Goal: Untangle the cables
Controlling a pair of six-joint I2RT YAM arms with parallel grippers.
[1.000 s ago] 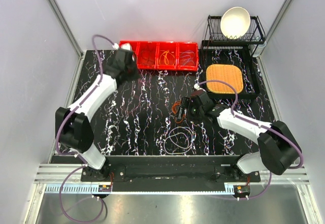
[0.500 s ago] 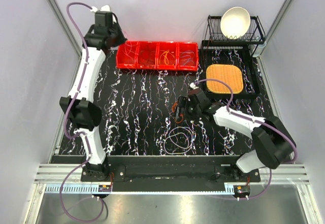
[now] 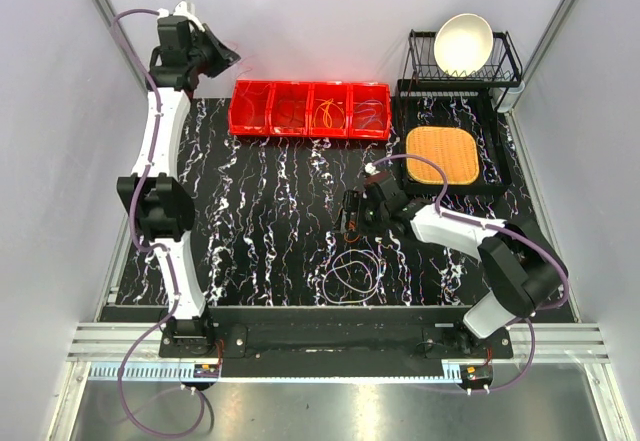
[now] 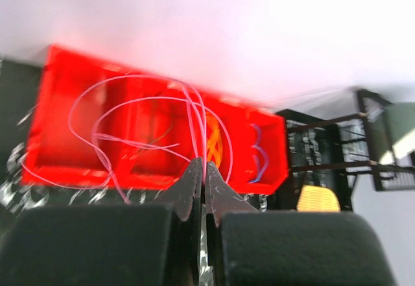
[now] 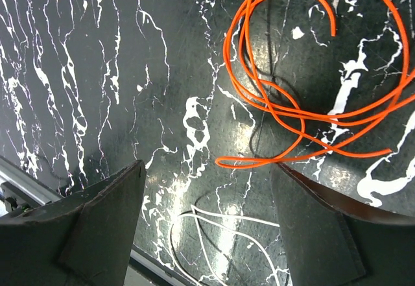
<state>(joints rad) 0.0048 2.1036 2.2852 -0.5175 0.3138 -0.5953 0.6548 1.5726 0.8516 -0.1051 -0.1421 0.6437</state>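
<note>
Right wrist: orange cable (image 5: 246, 165) lies just beyond spread right pincer (image 5: 207, 169).

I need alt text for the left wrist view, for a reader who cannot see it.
The left fingers are shut on a thin pink cable, whose loops spread in front of a red bin. Its right compartment holds a blue cable; a black rack stands beside it.
</note>
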